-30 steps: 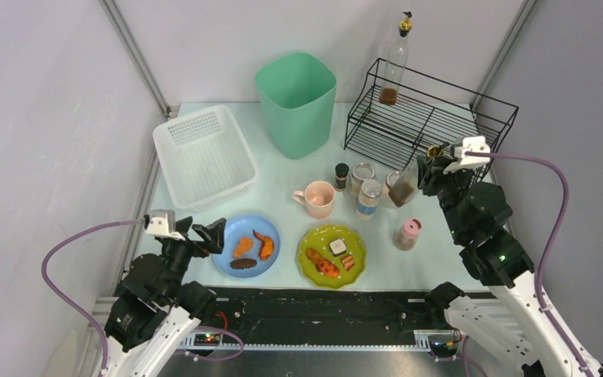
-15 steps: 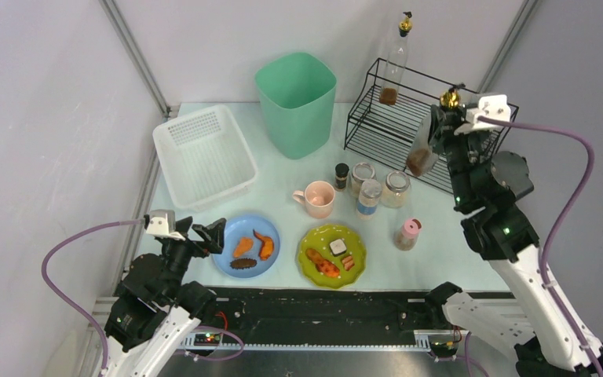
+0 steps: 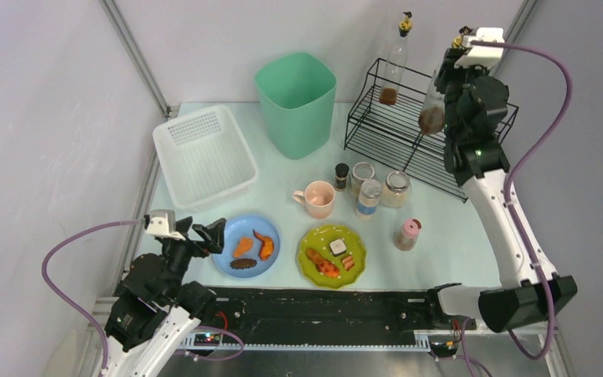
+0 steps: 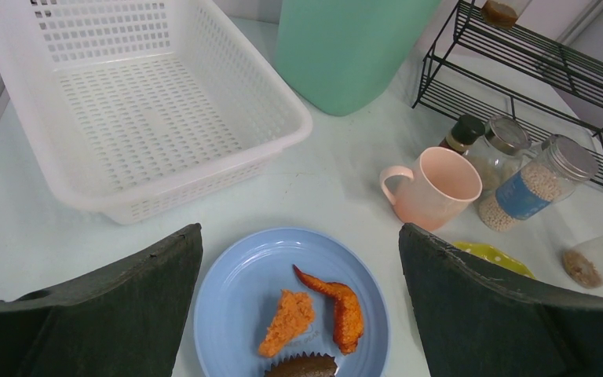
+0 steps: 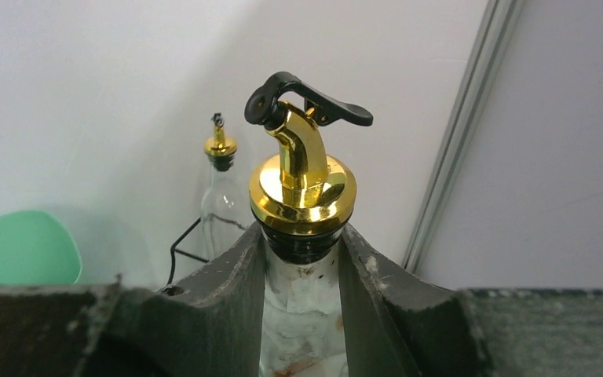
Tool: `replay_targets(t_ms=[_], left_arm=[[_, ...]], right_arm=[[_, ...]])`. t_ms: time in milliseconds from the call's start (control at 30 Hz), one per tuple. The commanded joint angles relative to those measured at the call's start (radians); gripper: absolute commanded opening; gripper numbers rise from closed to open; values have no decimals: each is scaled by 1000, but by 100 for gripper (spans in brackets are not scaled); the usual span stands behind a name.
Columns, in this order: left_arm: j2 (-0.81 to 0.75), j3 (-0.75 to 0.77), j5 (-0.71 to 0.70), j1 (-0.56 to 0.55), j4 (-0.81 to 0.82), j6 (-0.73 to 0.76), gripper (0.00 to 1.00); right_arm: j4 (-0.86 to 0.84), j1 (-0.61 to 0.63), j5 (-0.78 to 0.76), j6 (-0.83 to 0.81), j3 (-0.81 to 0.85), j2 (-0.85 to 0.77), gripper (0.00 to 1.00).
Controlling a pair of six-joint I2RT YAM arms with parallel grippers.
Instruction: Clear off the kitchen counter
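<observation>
- The pale mint-white, glossy rectangular kitchen counter [image 3: 440, 251] lies below both arms.
- The right pincer [image 5: 302, 255] is high over the counter's far right corner, well clear of the surface. Its jaws are narrowed onto the neck of a clear glass bottle [image 3: 431, 118], just beneath the bottle's gold pourer with a black flip cap.
- In the top view the bottle hangs tilted. Its brown-filled base overlaps the upper tier of the black wire rack [image 3: 392, 137], and whether it touches the wire cannot be told.
- A second slim bottle with a gold spout [image 3: 393, 75] stands on the rack's far left end.
- The left pincer [image 3: 210, 234] hovers above the counter's near left corner with its jaws spread wide and nothing between them.
- Just ahead of it, near the front edge, lies a round blue plate [image 4: 212, 314] carrying three pieces of food.
- A round yellow-green plate of food [image 3: 312, 236] sits to the blue plate's right.
- A white perforated plastic basket [image 3: 165, 145] sits along the counter's left edge.
- A mint-green plastic bin [image 3: 298, 110] stands at the far edge.
- A pink mug [image 3: 318, 198] stands mid-counter, and a cluster of lidded glass jars [image 3: 370, 192] stands just to its right.
</observation>
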State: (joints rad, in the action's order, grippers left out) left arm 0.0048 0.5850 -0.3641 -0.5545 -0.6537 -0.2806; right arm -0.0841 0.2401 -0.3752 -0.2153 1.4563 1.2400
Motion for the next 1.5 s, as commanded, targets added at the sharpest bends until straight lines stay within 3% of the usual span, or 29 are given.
replay_targets(t_ms=[0,333,667,1467], left_arm=[[-52,-5,-17,-4,22,-5,98],[-54,-7,-29,-3,22,-6,98],[-48,-8,-34,-4,21,-6,98],[-35,-10,-44,-3,21,-12,98]], right_arm=[[-181,-48,26,42,156,76,0],[-212,-106,4,60,461,347,0],[-222,-140,-26,90,634,550,0],[-203,-159,-103,127,717,721,0]])
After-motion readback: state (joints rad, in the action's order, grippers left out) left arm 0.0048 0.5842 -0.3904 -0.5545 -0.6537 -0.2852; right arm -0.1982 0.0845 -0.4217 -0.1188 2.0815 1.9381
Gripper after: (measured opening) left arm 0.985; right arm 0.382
